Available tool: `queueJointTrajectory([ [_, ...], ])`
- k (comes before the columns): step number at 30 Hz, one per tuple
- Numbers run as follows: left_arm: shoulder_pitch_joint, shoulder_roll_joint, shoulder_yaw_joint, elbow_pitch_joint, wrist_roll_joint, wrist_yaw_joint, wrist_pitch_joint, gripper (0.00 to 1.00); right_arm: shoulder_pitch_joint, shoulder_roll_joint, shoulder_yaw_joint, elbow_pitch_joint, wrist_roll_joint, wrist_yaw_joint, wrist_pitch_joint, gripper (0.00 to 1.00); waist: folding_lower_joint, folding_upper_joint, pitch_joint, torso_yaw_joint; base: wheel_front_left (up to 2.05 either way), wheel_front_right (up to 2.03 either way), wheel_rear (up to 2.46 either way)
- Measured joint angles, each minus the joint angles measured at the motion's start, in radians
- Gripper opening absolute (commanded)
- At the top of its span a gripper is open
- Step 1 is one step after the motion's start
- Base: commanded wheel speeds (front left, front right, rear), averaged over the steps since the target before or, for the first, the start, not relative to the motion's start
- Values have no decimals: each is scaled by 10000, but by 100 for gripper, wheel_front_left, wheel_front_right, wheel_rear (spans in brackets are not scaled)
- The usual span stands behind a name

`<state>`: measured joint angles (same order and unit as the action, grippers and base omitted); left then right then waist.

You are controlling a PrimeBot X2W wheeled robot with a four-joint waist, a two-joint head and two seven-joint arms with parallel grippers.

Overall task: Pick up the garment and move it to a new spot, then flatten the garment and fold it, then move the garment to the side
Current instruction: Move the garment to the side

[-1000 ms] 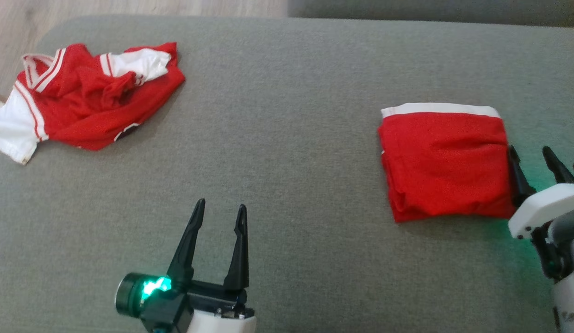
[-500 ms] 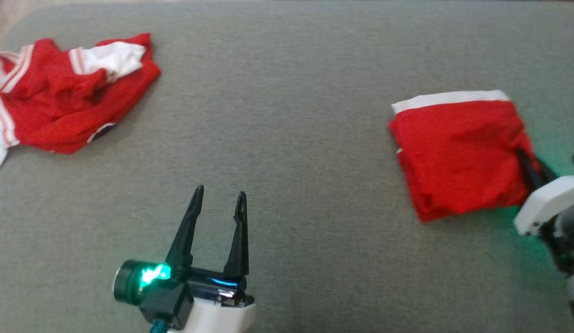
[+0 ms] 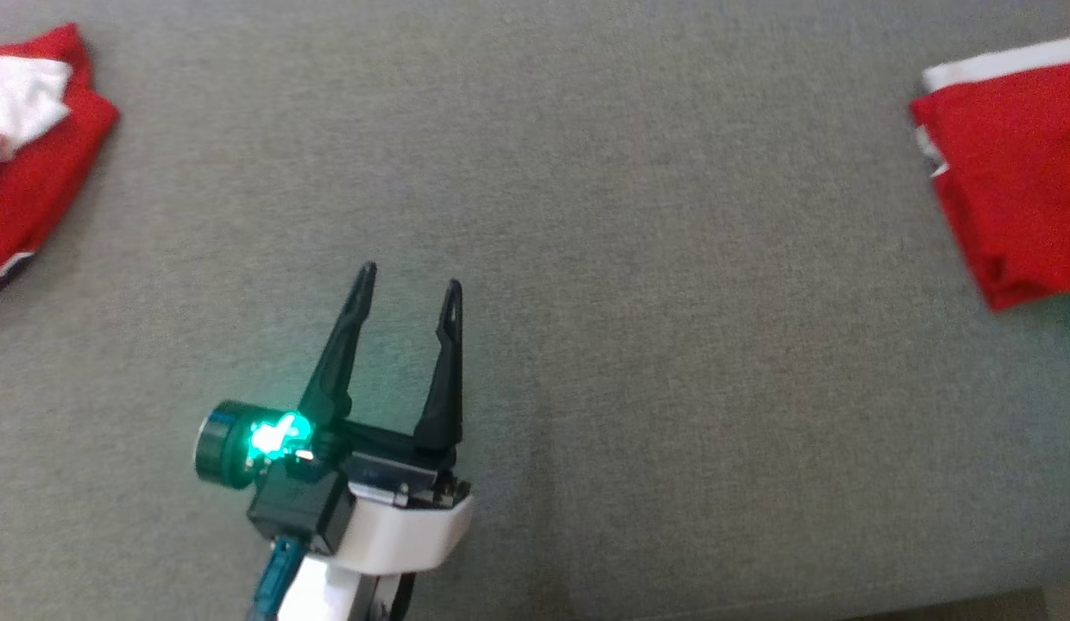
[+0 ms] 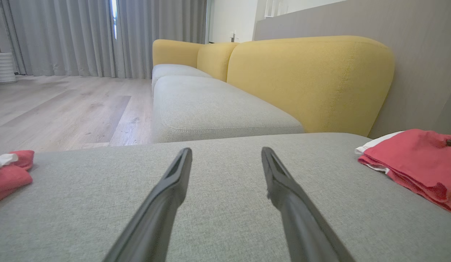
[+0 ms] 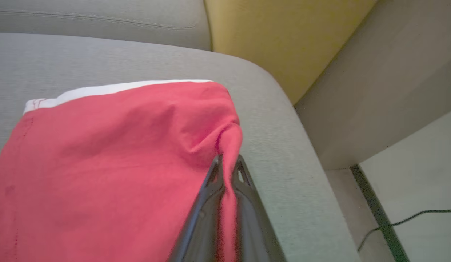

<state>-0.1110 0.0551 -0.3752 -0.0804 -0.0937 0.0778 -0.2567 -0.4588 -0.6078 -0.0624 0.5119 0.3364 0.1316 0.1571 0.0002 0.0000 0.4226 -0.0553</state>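
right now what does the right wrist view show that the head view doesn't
Right wrist view: the right tool shut on an edge of the folded red garment, a yellow backrest, a dark cable. Head view: the left tool, open above the grey seat, and a crumpled red and white garment at far left. Both: the folded red garment and the grey seat.

Soft even daylight, head view slightly blurred, a green lamp [image 3: 272, 435] tinting the grey cushion [image 3: 638, 362] beside it.
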Motion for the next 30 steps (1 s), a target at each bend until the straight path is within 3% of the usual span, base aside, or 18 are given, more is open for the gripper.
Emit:
queueJointTrajectory([
  [7,-320,-4,213,36,-8,-82,0,100,-227,-121,-1151,265,-1108,0,-236,0,1,0,412,-162,0,0,0],
  [8,-319,-6,219,52,-8,-82,0,100,-221,-117,-1338,278,-1373,0,-316,35,-1,0,389,-123,0,0,0],
  [9,-319,-6,222,90,-10,-82,0,100,-221,-100,-1526,291,-1657,0,-385,100,-2,0,355,-74,0,0,0],
  [15,-276,-13,211,380,-265,-23,0,100,58,537,-2504,-29,-3544,0,-970,100,-2,0,-104,320,0,0,0],
  [21,338,-21,219,972,-817,194,0,100,1190,2395,-2339,-598,-4163,0,-1193,100,-3,0,-1077,790,0,0,0],
  [22,338,-21,219,972,-817,194,0,100,1190,2395,-2339,-598,-4163,0,-1193,100,-3,0,-1077,790,0,0,0],
  [24,856,-21,242,1256,-1009,207,0,100,1818,3196,-1749,-683,-3988,0,-1446,100,-5,0,-1681,1027,0,0,0],
  [30,1441,-19,470,1676,-1175,192,0,100,2812,4301,387,-593,-2794,0,-2573,100,-5,0,-2906,1490,0,0,0],
])
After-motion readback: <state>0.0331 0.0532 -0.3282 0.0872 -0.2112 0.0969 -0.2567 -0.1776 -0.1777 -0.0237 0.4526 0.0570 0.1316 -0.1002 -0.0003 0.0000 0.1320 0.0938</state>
